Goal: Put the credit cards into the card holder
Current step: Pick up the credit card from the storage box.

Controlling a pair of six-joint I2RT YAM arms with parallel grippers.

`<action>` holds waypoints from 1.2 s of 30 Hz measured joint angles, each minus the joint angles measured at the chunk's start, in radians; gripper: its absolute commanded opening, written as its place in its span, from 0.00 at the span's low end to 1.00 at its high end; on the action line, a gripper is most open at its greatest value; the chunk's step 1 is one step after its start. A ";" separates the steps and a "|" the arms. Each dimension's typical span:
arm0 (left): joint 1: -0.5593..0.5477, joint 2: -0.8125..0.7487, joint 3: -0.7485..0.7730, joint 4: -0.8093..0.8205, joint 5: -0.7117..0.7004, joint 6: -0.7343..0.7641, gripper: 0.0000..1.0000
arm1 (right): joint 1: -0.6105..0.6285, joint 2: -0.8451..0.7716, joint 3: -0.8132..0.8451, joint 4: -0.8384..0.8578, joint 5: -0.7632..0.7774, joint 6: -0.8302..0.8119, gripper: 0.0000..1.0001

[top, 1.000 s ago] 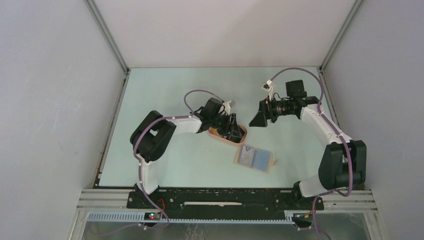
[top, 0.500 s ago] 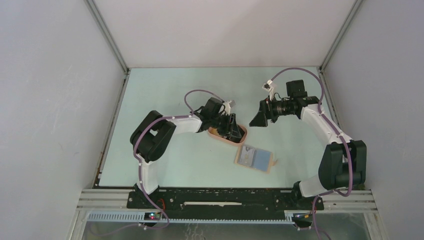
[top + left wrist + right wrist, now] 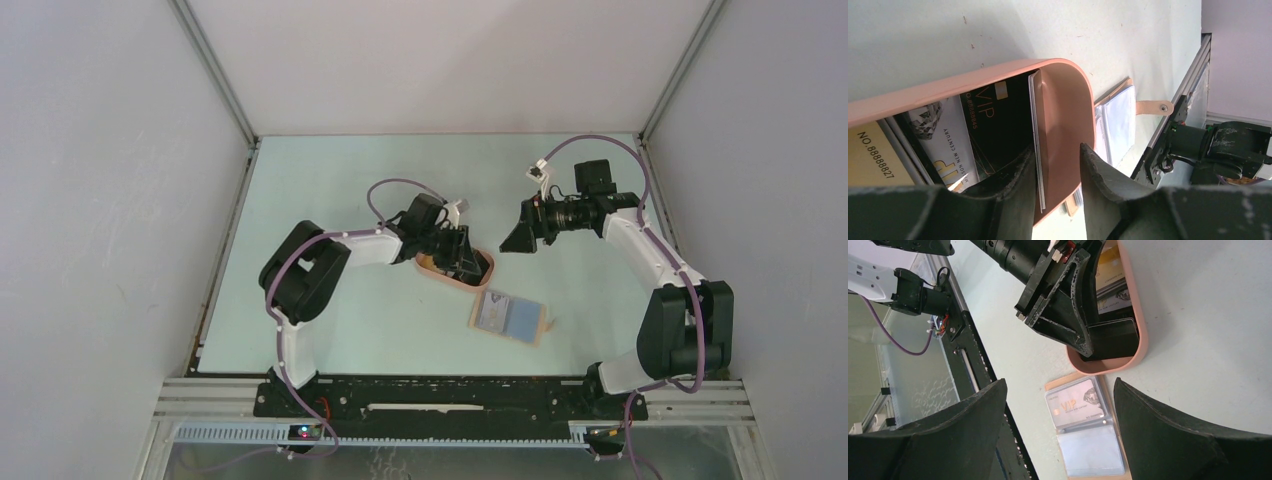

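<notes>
The left end effector [image 3: 1057,152] reaches into the peach tray [image 3: 1063,65] near the middle of the bench [image 3: 340,320]. Its jaws stand narrow, both fingers inside the tray's rounded end wall. A black card [image 3: 1034,115] stands on edge between the fingers; whether the jaws clamp it I cannot tell. A black card [image 3: 993,125] and a yellow card [image 3: 873,160] lie flat in the tray. The right end effector [image 3: 1059,382] hangs wide apart and holds nothing, nearer the bench's right edge. The card holder [image 3: 510,318] lies open between the tray and the near edge, with a grey card [image 3: 1080,407] in one sleeve.

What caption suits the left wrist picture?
Left claw inside the end of the peach tray, a black card on edge between its fingers.
</notes>
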 measured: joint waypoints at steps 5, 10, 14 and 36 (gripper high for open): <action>0.008 -0.007 -0.002 0.008 0.002 0.000 0.38 | 0.000 0.000 0.000 -0.001 -0.003 0.000 0.87; 0.017 -0.014 -0.002 0.021 0.008 0.000 0.35 | 0.000 0.000 0.000 -0.003 -0.005 0.000 0.87; 0.021 -0.017 -0.002 0.029 0.012 -0.001 0.31 | -0.002 0.000 0.000 -0.003 -0.005 0.000 0.87; 0.055 -0.037 -0.030 0.043 -0.013 -0.005 0.03 | -0.002 0.000 0.000 -0.003 -0.005 0.000 0.87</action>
